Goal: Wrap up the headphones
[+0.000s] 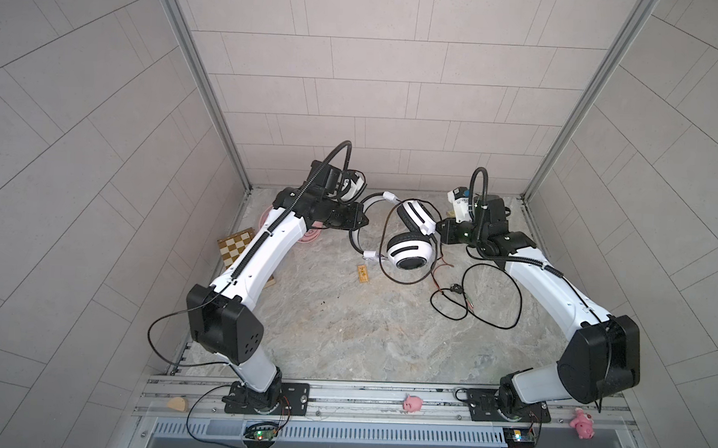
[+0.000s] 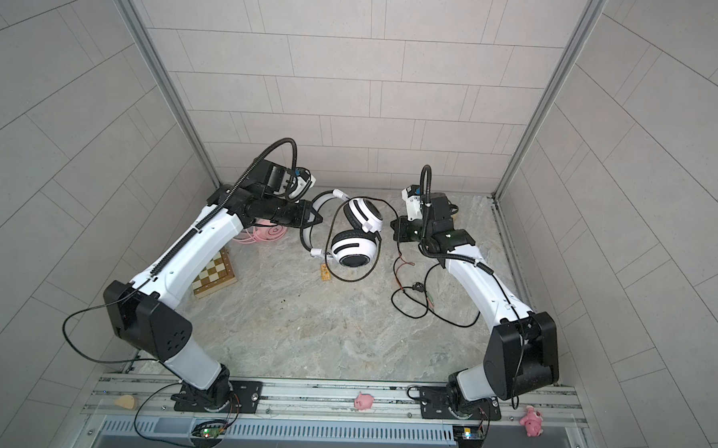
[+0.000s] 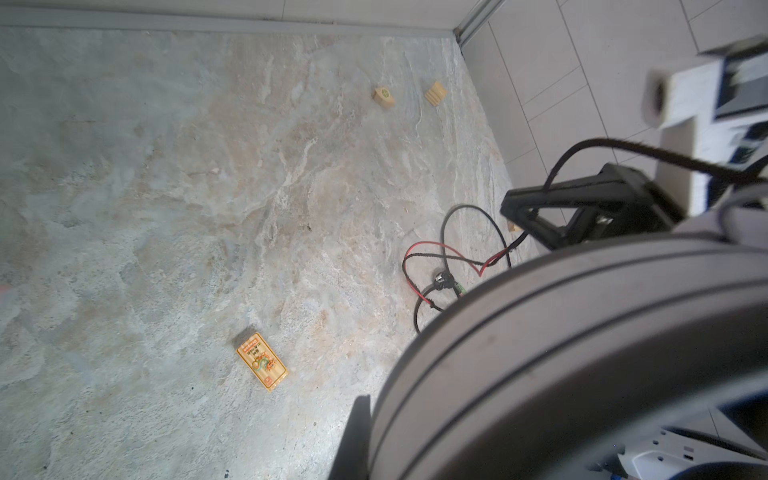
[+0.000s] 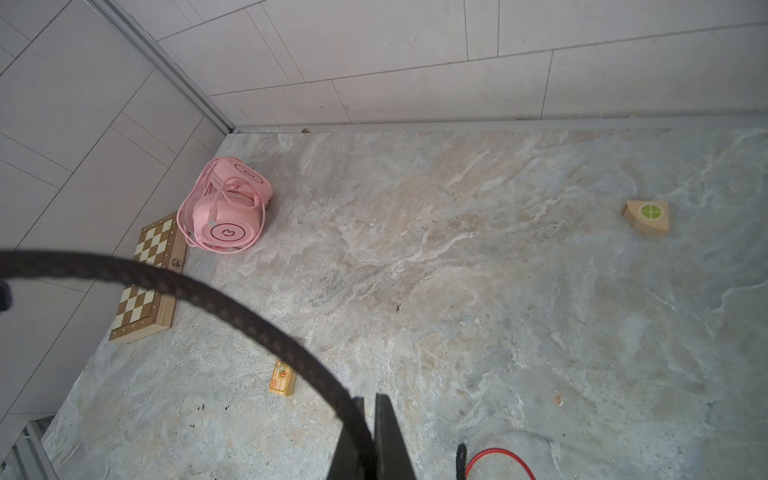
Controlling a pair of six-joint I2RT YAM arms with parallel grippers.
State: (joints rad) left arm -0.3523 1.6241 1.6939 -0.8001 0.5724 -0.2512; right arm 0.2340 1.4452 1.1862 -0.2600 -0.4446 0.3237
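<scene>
Both arms reach in low with elbows bent, wrists turned toward each other at the far middle of the table (image 1: 344, 336). The left gripper (image 1: 360, 222) is clamped on the headband of the white-and-black headset (image 1: 409, 252), which sits at 12 o'clock between the two arms. The right gripper (image 4: 370, 399), at the headset's 3 o'clock, has its jaws pinched together on the black cable (image 4: 249, 321) — slack loops trail toward 4 o'clock. The pink headset (image 4: 226, 226) lies at 10 o'clock, its cord looped round it, beside a chessboard (image 4: 139, 309).
</scene>
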